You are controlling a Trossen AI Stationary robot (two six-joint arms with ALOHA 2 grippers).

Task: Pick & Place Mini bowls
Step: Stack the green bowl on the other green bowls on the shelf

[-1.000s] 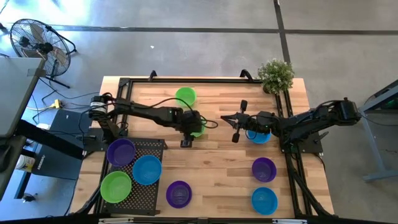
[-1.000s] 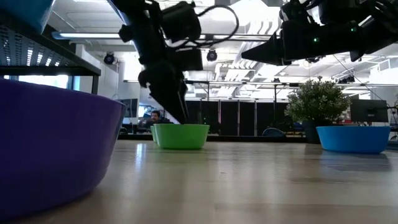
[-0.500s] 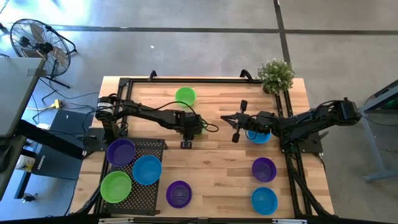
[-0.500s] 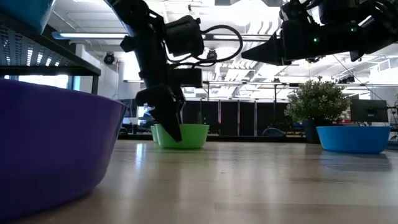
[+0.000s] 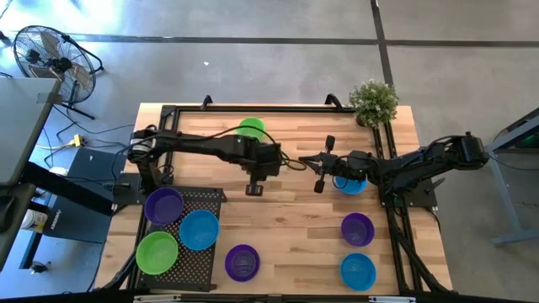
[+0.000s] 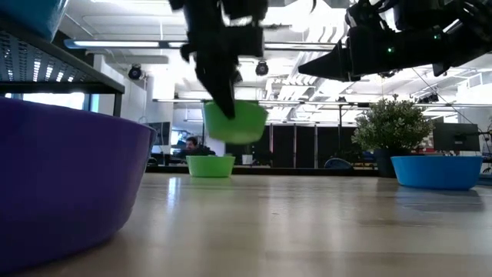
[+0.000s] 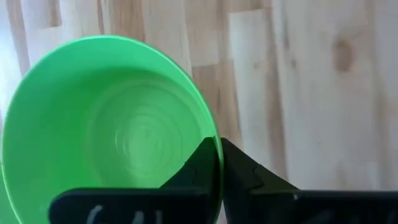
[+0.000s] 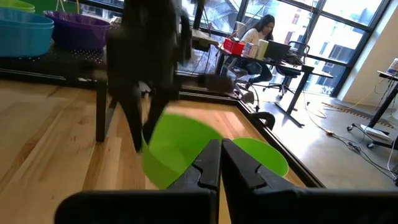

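Your desk point(image 5: 286, 227) is pale wood planks. On the black perforated rack point(image 5: 189, 252) at its left sit smooth round plastic bowls: purple point(image 5: 163, 204), blue point(image 5: 200, 228), green point(image 5: 157, 252). Mid-desk, your left hand point(image 5: 268, 160) pinches the rim of a green mini bowl point(image 6: 235, 121), lifted clear and tilted, mouth facing mostly up. Your right hand point(image 5: 318, 166) hovers clenched, empty, beside a blue bowl point(image 5: 350, 183).

Bright, even daylight — backlit low view.
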